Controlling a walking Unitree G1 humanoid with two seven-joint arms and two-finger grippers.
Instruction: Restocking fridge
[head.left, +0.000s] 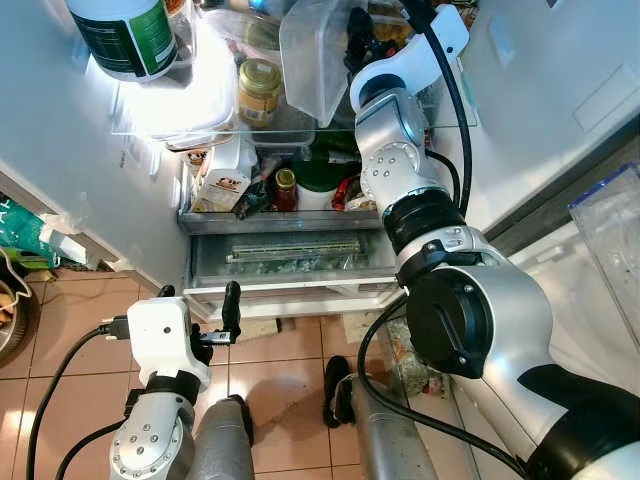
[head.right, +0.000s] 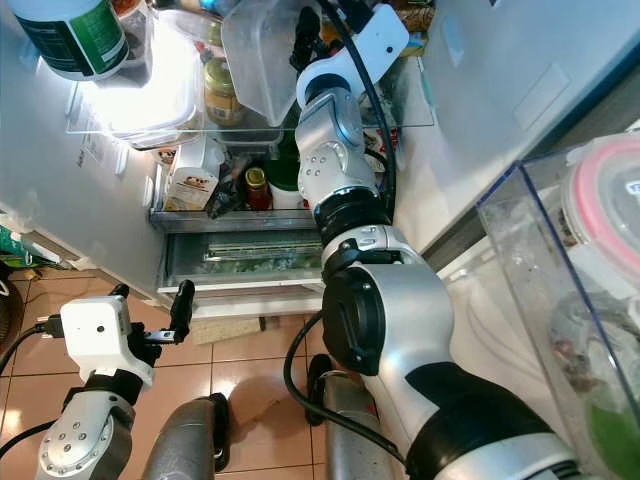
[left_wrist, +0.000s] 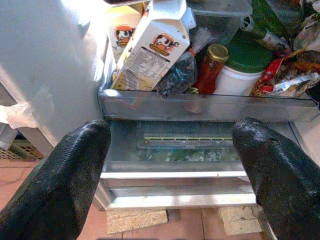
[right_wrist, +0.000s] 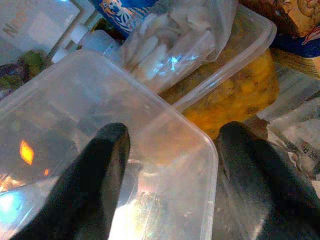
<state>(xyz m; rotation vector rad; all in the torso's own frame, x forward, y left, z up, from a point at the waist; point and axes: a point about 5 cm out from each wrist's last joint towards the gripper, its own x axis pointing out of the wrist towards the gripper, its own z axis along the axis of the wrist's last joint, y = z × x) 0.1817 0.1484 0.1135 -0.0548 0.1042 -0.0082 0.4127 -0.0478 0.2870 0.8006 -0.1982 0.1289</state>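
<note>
The fridge (head.left: 150, 200) stands open in front of the robot, brightly lit inside and already crowded, and the thing being stocked at this moment is a clear plastic tub (head.left: 315, 55) high on the upper glass shelf (head.left: 300, 133). The right gripper (right_wrist: 167, 165) is raised into that shelf with its two black fingers spread apart on either side of the tub's near corner; whether they press on it or only bracket it cannot be told. The tub is see-through, with rounded corners and a thin rim, and looks empty or nearly so. Just behind it lies a second tub of yellow food (right_wrist: 240, 75) with a crumpled plastic bag (right_wrist: 170, 40) on top. This appears to be the placing step: the tub looks roughly in position, tilted rather than flat. The next move likely calls for nudging it level without disturbing the yellow tub behind, then drawing the arm out past the shelf edge. The left gripper (head.left: 232, 312) hangs low over the tiled floor (head.left: 290, 370), fingers apart and holding nothing, facing the crisper drawer (left_wrist: 180, 147). Above that drawer sit a milk carton (left_wrist: 155, 45), a red jar (left_wrist: 210, 67) and a white jar with a green lid (left_wrist: 245, 70).
</note>
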